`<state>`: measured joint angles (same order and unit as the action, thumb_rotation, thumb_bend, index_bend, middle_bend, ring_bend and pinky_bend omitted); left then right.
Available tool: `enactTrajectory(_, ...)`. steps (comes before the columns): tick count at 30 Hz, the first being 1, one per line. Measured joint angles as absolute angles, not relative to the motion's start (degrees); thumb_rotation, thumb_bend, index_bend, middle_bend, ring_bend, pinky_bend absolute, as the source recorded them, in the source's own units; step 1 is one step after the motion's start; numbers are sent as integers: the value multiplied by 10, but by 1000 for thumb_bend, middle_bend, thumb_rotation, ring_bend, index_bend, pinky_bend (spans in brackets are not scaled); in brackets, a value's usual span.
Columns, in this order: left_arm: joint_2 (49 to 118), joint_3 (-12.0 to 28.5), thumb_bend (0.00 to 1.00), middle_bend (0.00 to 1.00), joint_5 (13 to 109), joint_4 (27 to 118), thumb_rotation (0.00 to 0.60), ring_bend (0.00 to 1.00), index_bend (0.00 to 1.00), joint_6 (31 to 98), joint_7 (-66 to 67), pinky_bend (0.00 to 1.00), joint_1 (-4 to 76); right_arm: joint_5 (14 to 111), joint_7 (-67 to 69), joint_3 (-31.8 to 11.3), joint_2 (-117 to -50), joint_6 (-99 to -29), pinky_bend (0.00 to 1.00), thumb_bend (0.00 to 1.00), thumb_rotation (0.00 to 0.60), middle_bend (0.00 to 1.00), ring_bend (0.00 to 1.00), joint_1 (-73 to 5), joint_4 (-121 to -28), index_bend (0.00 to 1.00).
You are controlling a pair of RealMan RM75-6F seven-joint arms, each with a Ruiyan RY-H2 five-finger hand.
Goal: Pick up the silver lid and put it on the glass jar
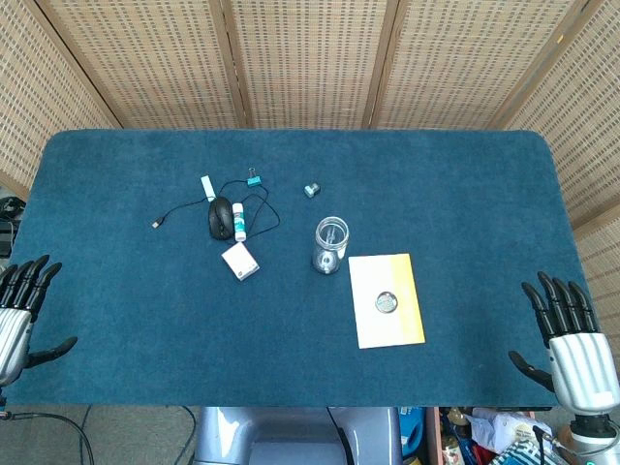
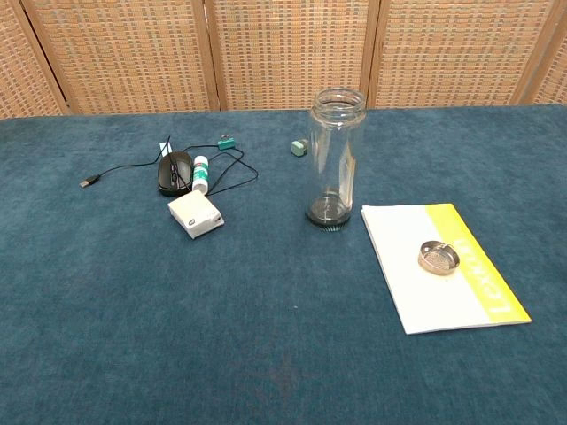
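The silver lid (image 1: 387,302) (image 2: 438,258) lies flat on a white and yellow booklet (image 1: 386,281) (image 2: 425,292), right of the table's middle. The glass jar (image 1: 329,244) (image 2: 336,158) stands upright and uncovered just left of the booklet's far corner. My left hand (image 1: 21,315) hovers at the table's near left corner, fingers spread, holding nothing. My right hand (image 1: 570,339) is at the near right edge, fingers spread and empty, well right of the lid. The chest view shows neither hand.
Left of the jar lie a black mouse (image 1: 220,217) (image 2: 175,172) with its cable, a small white box (image 1: 240,261) (image 2: 196,215), a white tube (image 1: 238,222), a teal clip (image 1: 254,179) and a small grey piece (image 1: 312,190). The blue cloth (image 1: 465,194) covers the table.
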<state>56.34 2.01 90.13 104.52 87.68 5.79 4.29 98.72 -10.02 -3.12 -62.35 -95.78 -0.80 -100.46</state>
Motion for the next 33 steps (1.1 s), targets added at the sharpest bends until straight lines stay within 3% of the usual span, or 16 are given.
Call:
enactTrajectory(8, 550, 20, 50, 0, 899, 1047, 600, 0, 0, 882, 37, 0, 38, 991, -117, -26, -626, -950, 0, 0, 600, 0, 0, -8, -1006, 14)
enactTrajectory(12, 549, 21, 49, 0, 899, 1049, 600, 0, 0, 882, 35, 0, 39, 994, -120, -23, -629, -934, 0, 11, 600, 0, 0, -15, -1007, 132)
enactTrajectory(19, 549, 25, 49, 0, 895, 1051, 600, 0, 0, 885, 38, 0, 40, 1000, -59, -36, -641, -854, 0, 293, 600, 0, 0, -80, -993, 404)
enactTrajectory(21, 550, 26, 50, 0, 895, 1053, 600, 0, 0, 886, 42, 0, 40, 996, -26, -42, -647, -812, 0, 326, 600, 0, 0, -110, -987, 445)
enactTrajectory(25, 552, 27, 49, 0, 891, 1055, 600, 0, 0, 888, 55, 0, 39, 984, 10, -56, -669, -745, 0, 368, 600, 0, 0, -165, -964, 457)
enactTrajectory(33, 558, 31, 49, 0, 877, 1056, 600, 0, 0, 876, 69, 0, 44, 908, -70, -87, -738, -630, 0, 457, 600, 0, 0, -236, -908, 457)
